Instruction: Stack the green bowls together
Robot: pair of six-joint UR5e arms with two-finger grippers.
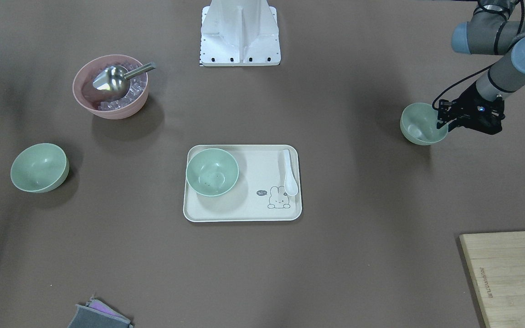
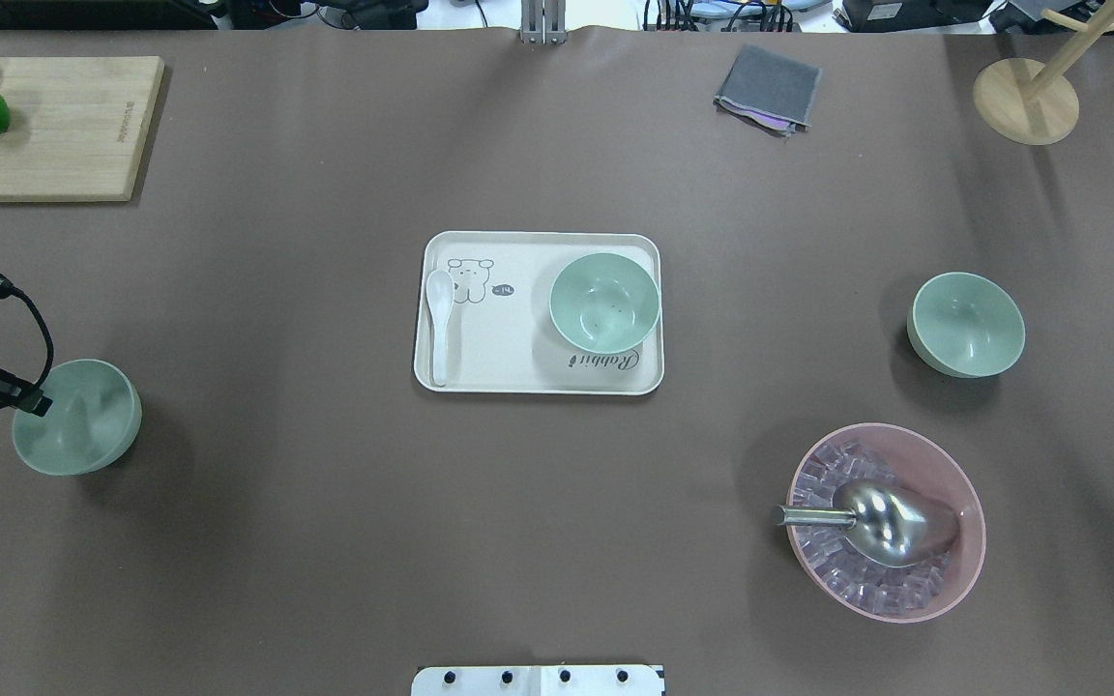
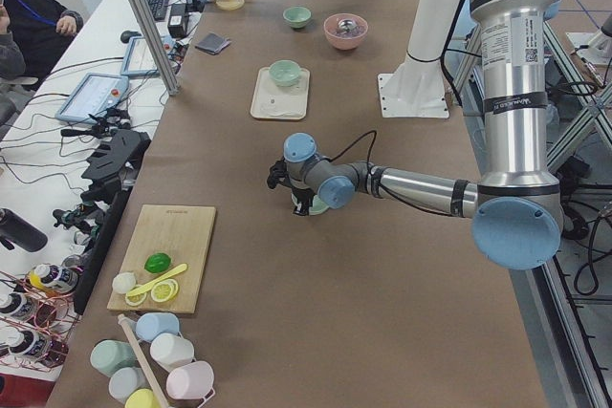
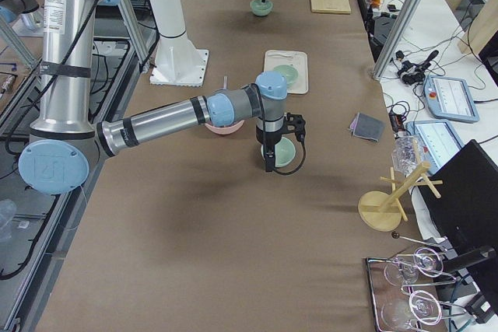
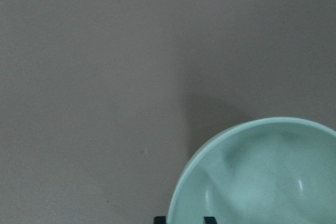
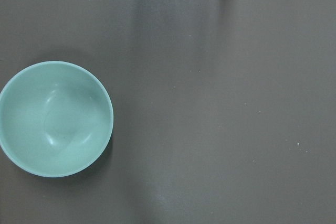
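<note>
Front-facing view: the left end effector (image 1: pixel 442 124) sits at the rim of the first bowl (image 1: pixel 419 124), which stands on the bench (image 1: pixel 335 255). The second bowl (image 1: pixel 211 172) stands on a tray (image 1: pixel 244 210) beside a spoon (image 1: pixel 289 173). The third bowl (image 1: pixel 39 167) stands alone, near a pink bowl (image 1: pixel 110 86).

Left wrist view: two fingertips (image 5: pixel 210 221) stand apart with the first bowl's rim between them, closing.

Right side view: the right end effector (image 4: pixel 269 162) points down just beside the third bowl; I cannot tell whether it is clenched.
</note>
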